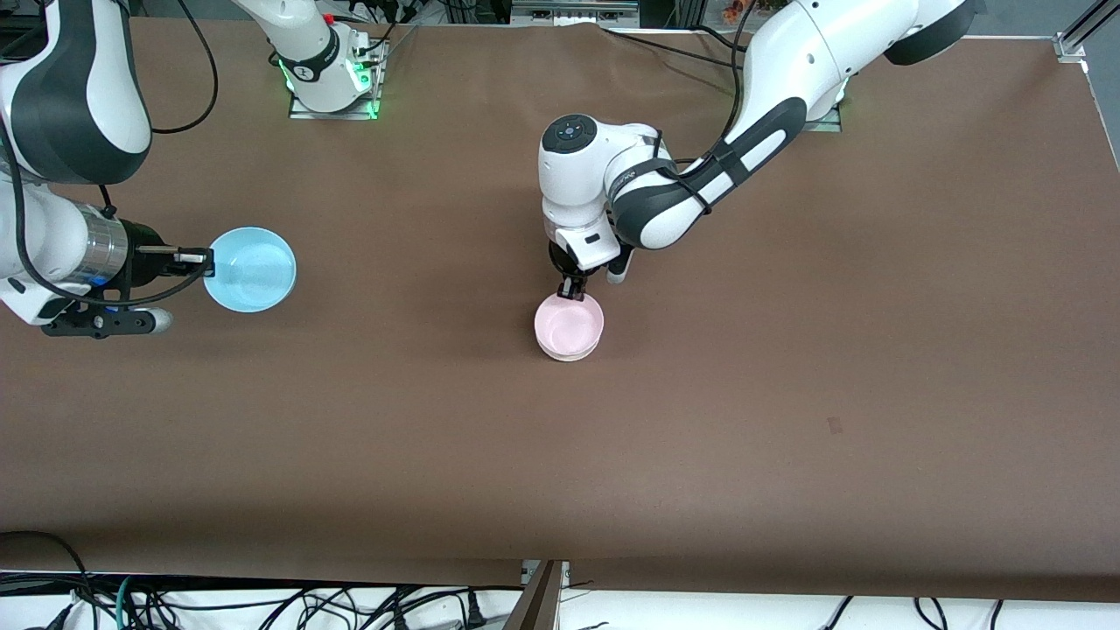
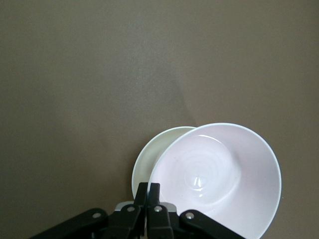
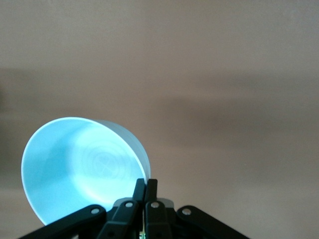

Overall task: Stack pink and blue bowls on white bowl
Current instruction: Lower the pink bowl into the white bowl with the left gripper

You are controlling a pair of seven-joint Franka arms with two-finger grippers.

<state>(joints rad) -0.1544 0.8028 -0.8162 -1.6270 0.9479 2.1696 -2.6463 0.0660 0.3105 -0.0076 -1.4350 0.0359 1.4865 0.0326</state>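
My left gripper (image 1: pixel 571 292) is shut on the rim of the pink bowl (image 1: pixel 570 324) at mid table. The pink bowl (image 2: pixel 219 174) sits tilted over the white bowl (image 2: pixel 152 152), which shows only as a crescent beside it in the left wrist view and as a thin rim (image 1: pixel 567 355) under the pink one in the front view. My right gripper (image 1: pixel 203 260) is shut on the rim of the blue bowl (image 1: pixel 251 269) and holds it above the table at the right arm's end. The blue bowl (image 3: pixel 79 167) shows tilted in the right wrist view.
The brown table (image 1: pixel 787 367) is bare around both bowls. The arm bases (image 1: pixel 328 79) stand along the table's edge farthest from the front camera. Cables hang below the edge nearest that camera.
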